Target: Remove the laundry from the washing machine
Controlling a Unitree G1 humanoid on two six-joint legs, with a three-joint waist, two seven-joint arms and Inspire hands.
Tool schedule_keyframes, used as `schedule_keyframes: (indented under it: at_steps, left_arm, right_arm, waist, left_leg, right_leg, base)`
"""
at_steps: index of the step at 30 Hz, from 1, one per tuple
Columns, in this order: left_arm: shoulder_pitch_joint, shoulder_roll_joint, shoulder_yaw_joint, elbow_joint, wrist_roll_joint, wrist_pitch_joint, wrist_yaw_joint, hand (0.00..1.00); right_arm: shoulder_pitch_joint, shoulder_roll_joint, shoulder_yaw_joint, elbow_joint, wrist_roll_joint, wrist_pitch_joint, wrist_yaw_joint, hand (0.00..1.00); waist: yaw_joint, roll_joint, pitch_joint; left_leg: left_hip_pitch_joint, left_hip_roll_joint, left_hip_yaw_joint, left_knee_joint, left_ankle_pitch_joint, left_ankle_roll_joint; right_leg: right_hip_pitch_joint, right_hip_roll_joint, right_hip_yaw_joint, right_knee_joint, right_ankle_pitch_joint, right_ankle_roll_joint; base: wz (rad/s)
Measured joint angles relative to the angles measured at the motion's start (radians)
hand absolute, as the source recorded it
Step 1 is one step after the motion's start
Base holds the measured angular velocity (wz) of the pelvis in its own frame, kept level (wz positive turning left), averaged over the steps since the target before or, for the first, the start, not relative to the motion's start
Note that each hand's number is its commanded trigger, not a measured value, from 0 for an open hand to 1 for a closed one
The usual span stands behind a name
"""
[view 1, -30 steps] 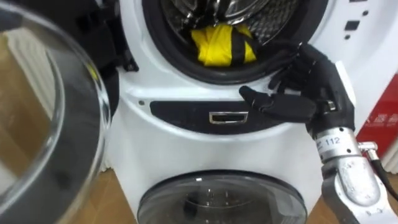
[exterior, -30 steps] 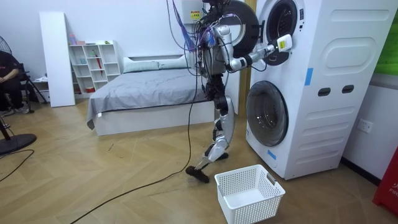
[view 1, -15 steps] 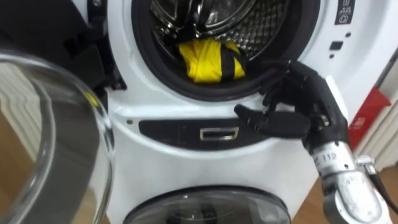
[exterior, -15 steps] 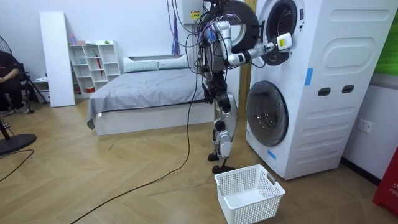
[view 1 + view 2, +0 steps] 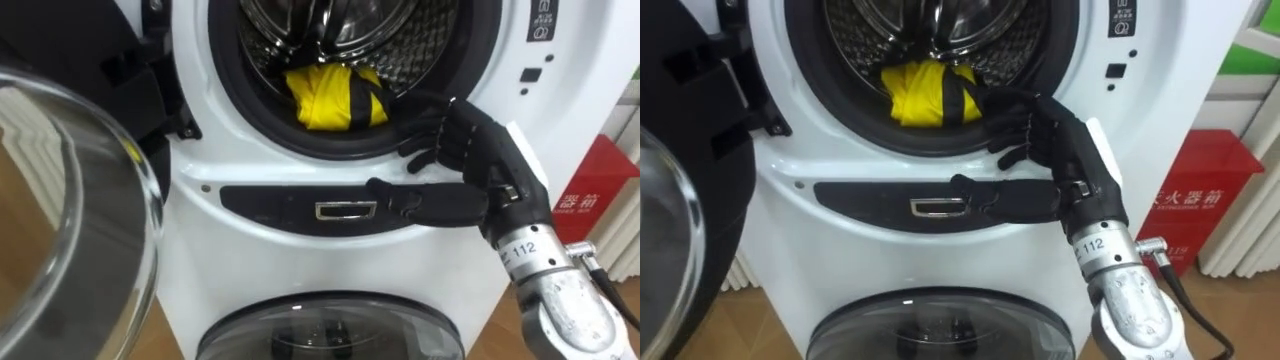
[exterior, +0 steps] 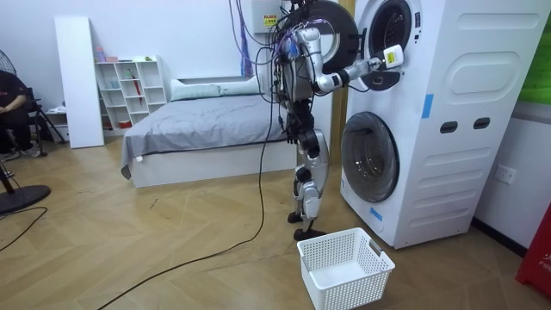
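While the right hand (image 5: 470, 165) sits loosely spread and empty at the drum rim (image 5: 290, 140), one yellow garment (image 5: 335, 97) lies inside; one white basket (image 6: 344, 267) stands on the floor (image 6: 172, 258).

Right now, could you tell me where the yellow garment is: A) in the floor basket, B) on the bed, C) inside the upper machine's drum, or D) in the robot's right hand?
C: the yellow garment lies in the drum, and the open right hand at the door seal holds nothing.

Yellow garment (image 5: 335, 95) lower part hidden behind drum rim (image 5: 300, 142); open door (image 5: 70, 220) cut by left edge.
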State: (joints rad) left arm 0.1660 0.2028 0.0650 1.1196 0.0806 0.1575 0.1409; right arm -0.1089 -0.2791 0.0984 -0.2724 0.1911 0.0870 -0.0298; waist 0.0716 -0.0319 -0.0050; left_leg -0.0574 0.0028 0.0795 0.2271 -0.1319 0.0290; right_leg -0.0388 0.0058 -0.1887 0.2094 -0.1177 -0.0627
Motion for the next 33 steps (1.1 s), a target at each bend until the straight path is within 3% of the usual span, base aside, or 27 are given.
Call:
schedule_keyframes:
  at_steps: [6, 12, 19, 33]
  left_arm:
    - [0.024, 0.002, -0.010, 0.006, -0.002, -0.006, 0.000, 0.00]
    - [0.035, 0.003, -0.009, 0.027, -0.004, -0.010, -0.006, 0.00]
    - [0.022, 0.003, -0.010, 0.031, -0.011, -0.046, -0.021, 0.00]
    - [0.004, 0.005, -0.050, 0.060, -0.049, -0.078, -0.023, 0.00]
  right_arm:
    - [0.006, -0.006, 0.008, -0.069, 0.001, 0.046, 0.053, 0.00]
    - [0.053, -0.006, 0.019, -0.144, 0.000, 0.048, 0.128, 0.00]
    - [0.055, -0.006, 0.037, -0.176, -0.001, 0.048, 0.214, 0.00]
    - [0.070, -0.007, 0.036, -0.220, 0.014, 0.048, 0.343, 0.00]
  waist:
    - [-0.011, 0.001, -0.0001]
    - [-0.010, 0.002, -0.0007]
    - [-0.011, 0.002, -0.0007]
    - [-0.015, -0.006, -0.0059]
  left_leg:
    - [0.001, 0.007, 0.004, 0.000, -0.009, -0.012]
    - [0.004, 0.019, 0.014, -0.006, -0.013, -0.021]
    - [0.010, 0.027, 0.029, -0.010, -0.019, -0.032]
    - [0.038, 0.037, 0.061, -0.022, -0.026, -0.039]
  right_leg:
    - [0.000, 0.015, 0.012, -0.012, -0.002, -0.011]
    - [0.005, 0.028, 0.018, -0.024, -0.005, -0.026]
    - [0.005, 0.036, 0.024, -0.023, -0.011, -0.042]
    - [0.016, 0.047, 0.053, -0.026, -0.017, -0.056]
  base:
    - [-0.06]
    - [-0.02]
    - [-0.03]
    - [-0.06]
